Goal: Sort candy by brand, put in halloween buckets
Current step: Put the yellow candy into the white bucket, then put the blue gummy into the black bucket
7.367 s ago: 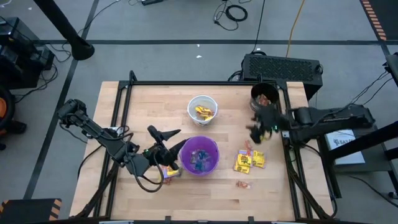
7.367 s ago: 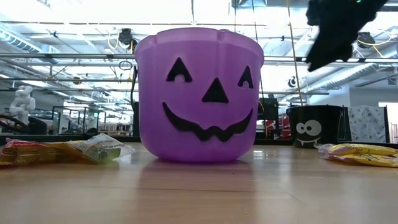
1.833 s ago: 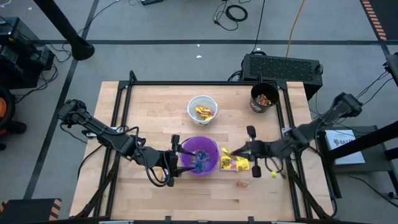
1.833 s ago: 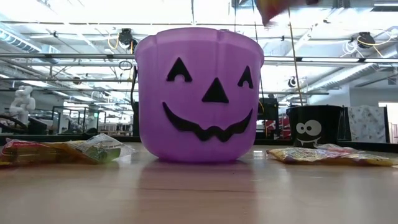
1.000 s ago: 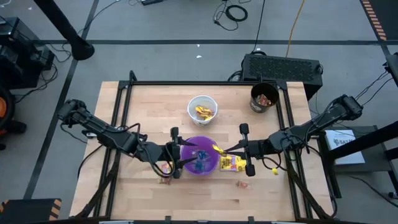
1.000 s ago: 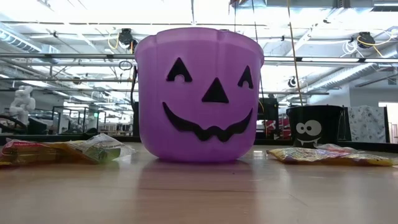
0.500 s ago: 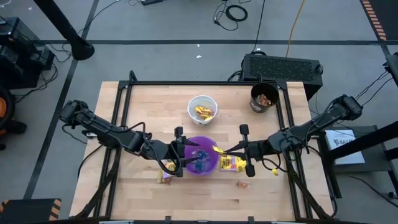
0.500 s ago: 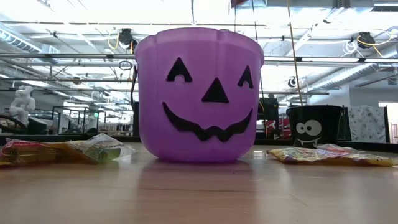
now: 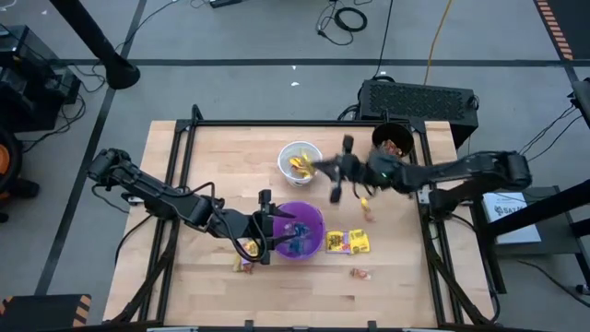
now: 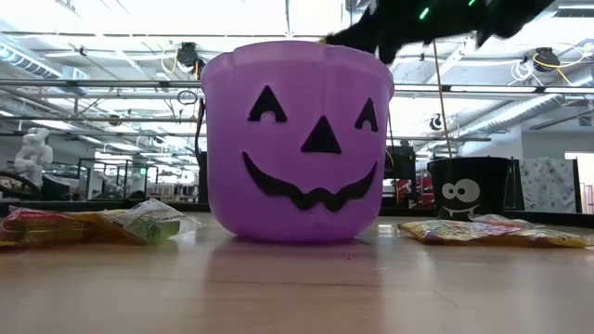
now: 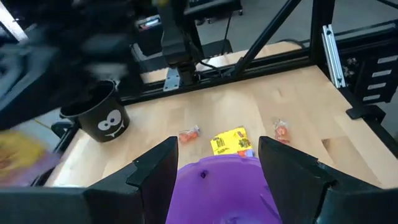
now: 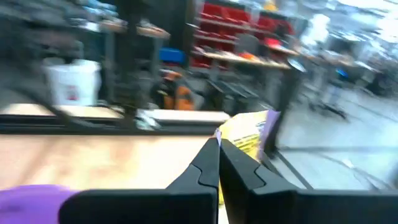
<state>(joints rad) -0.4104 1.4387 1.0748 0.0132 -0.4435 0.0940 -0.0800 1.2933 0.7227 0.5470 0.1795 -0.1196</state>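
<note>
Right gripper jaws clamping yellow packet — swung to white bucket.

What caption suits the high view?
Right claw carries a yellow candy over the white bucket; left claw waits open beside the purple bucket.

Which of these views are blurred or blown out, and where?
Right wrist view: smeared throughout, though the shut right gripper pinching a yellow packet stays readable. Left wrist view: far arm and upper left streaked; purple bucket and open left gripper are sharp. Low view: ceiling lights blow out behind the bucket. High view: evenly lit, slight blur at the right gripper.
</note>
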